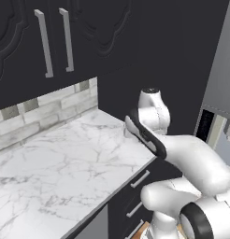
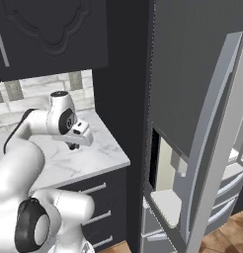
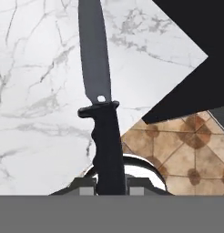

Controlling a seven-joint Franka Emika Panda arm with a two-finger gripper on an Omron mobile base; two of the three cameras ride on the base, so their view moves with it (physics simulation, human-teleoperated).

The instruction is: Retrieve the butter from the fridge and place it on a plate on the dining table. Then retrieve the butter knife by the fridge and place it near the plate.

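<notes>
Gripping the butter knife (image 3: 102,113) by its black handle right up close in the hand view, gripper (image 3: 110,185) fingers (image 3: 86,185) clamped shut on either side of the grip. Pointing the dark blade away from the camera, out over the white marble counter (image 3: 36,113). Hanging near that counter's corner, with brown tiled floor (image 3: 186,150) showing past the edge. Sitting over the same counter (image 2: 89,158) in the right base view, gripper (image 2: 74,146) just above the stone, beside the grey fridge (image 2: 192,99) standing with its door ajar. Backing everything with dark upper cabinets (image 1: 51,42) and a grey tile backsplash (image 1: 46,109).
</notes>
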